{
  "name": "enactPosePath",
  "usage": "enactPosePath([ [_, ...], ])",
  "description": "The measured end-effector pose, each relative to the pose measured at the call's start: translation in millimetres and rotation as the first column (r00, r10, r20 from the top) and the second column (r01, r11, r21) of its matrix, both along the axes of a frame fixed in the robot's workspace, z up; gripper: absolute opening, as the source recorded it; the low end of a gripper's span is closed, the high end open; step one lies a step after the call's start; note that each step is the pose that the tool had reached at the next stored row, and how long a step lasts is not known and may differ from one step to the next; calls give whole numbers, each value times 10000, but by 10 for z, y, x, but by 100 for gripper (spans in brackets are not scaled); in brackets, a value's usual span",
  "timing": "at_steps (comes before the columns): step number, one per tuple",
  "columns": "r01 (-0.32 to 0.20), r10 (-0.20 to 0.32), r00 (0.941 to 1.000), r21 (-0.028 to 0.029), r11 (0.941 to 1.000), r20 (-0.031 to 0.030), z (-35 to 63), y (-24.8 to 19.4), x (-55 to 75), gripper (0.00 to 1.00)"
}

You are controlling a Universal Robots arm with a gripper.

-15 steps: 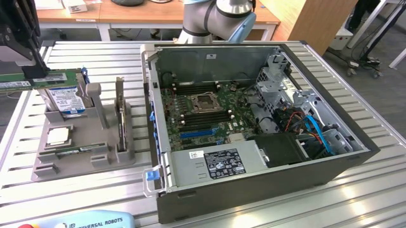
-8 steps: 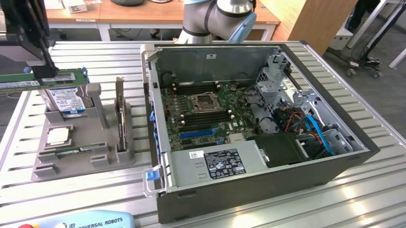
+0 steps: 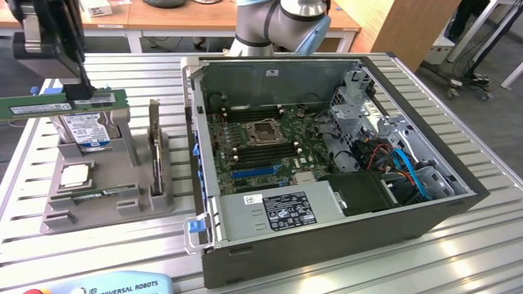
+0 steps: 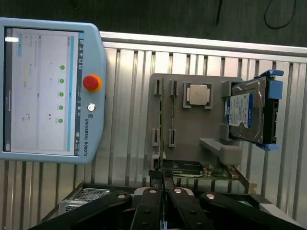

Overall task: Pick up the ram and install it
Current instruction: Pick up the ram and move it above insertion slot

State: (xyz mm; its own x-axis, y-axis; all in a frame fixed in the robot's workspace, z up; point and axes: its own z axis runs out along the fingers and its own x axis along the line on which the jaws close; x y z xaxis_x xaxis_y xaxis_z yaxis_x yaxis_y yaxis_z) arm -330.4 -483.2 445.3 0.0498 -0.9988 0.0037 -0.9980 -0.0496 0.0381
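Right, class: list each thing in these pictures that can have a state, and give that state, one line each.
ram: held level, above the grey holder.
gripper: shut on the ram.
hard drive: standing on edge in the holder.
processor chip: lying flat in its pocket.
computer case: side open, motherboard exposed.
teach pendant: screen lit.

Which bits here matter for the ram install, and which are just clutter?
In the job:
- ram, held in the shut gripper
- open computer case with its motherboard

Lying about:
- hard drive
- processor
- grey holder
- teach pendant
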Motion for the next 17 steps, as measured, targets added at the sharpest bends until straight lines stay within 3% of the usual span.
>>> enactPosePath([
  [17, 22, -22, 10000, 2, 10000, 2, -12, 5, 498, 12],
])
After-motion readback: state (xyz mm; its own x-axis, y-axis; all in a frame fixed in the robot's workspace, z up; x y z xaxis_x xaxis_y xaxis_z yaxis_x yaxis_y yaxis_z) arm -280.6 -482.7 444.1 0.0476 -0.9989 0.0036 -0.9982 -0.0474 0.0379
